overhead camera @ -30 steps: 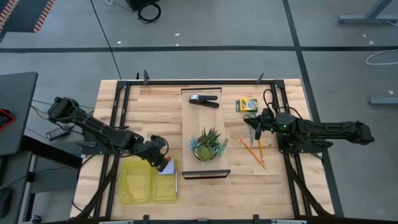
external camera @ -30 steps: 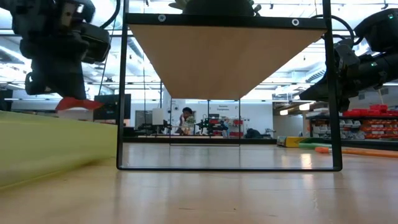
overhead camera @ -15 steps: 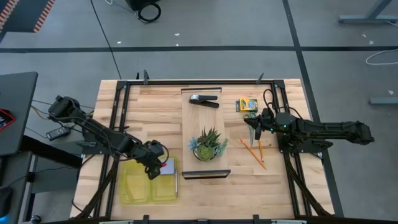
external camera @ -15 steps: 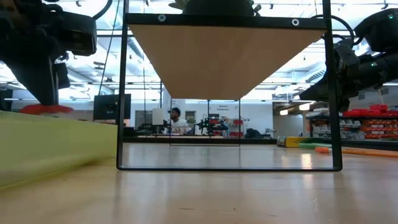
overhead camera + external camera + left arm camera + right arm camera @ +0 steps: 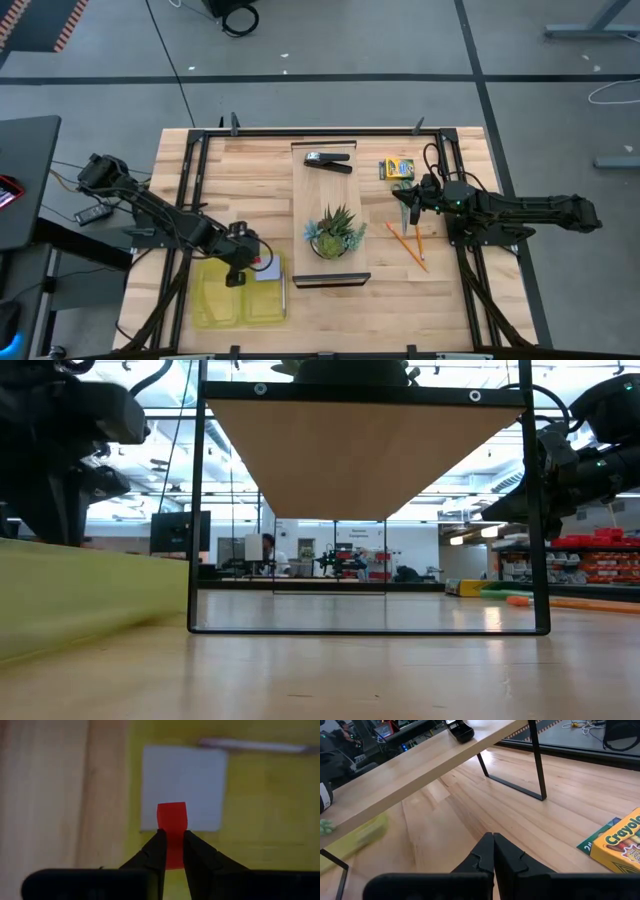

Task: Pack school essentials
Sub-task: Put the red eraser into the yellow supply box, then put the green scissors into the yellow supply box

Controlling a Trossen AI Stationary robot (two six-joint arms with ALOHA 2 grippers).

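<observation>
While left gripper (image 5: 170, 842) hangs over yellow case (image 5: 215, 300), jaws narrow on red piece (image 5: 172, 820) above note pad (image 5: 182, 787) | step: packing red piece | next: lower, release inside | right gripper (image 5: 493, 845) idle, jaws closed, near crayon box (image 5: 620, 842)

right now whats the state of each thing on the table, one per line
left gripper: shut on the tiny red piece, over the yellow case
pale blue note pad: lying flat in the case
right gripper: shut, empty, by the crayon box
scissors: on the table, unpacked
orange pencils: lying loose, unpacked
stapler: closed, on the wooden riser
potted plant: upright on the riser
</observation>
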